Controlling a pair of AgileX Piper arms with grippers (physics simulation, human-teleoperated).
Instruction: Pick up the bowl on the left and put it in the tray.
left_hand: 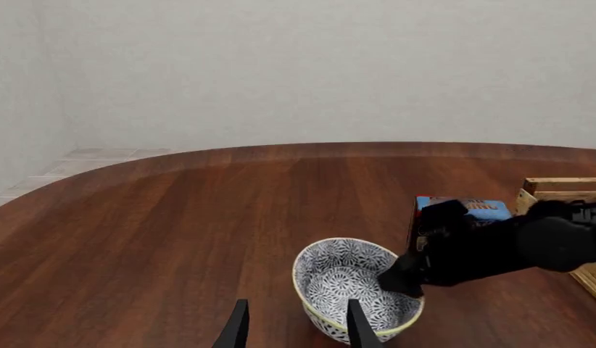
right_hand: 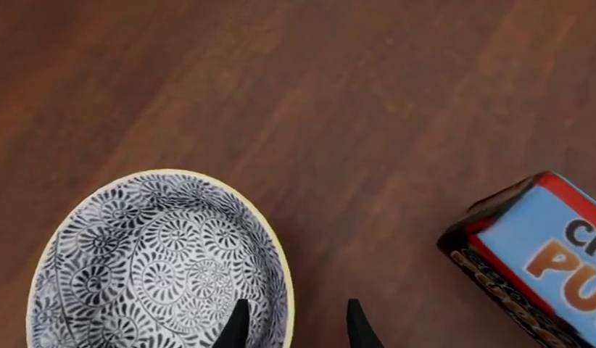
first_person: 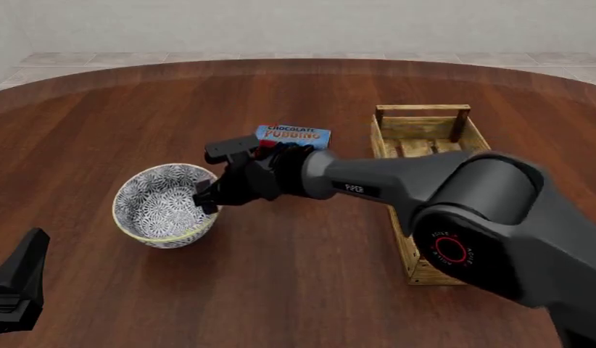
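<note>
Blue-patterned bowl (first_person: 164, 205) sits on the table; right gripper (right_hand: 293, 322), jaws narrowly parted, straddles its rim; tray (first_person: 424, 138) awaits.

Simulated room: wooden table (first_person: 308, 275); blank wall (left_hand: 327, 65)

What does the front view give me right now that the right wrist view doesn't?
Only the front view shows the tray, the right arm reaching across to the bowl, and the left gripper parked low. Only the right wrist view shows the right gripper with one finger inside the bowl's rim and one outside. Both show the bowl and the pudding box on the table.
</note>
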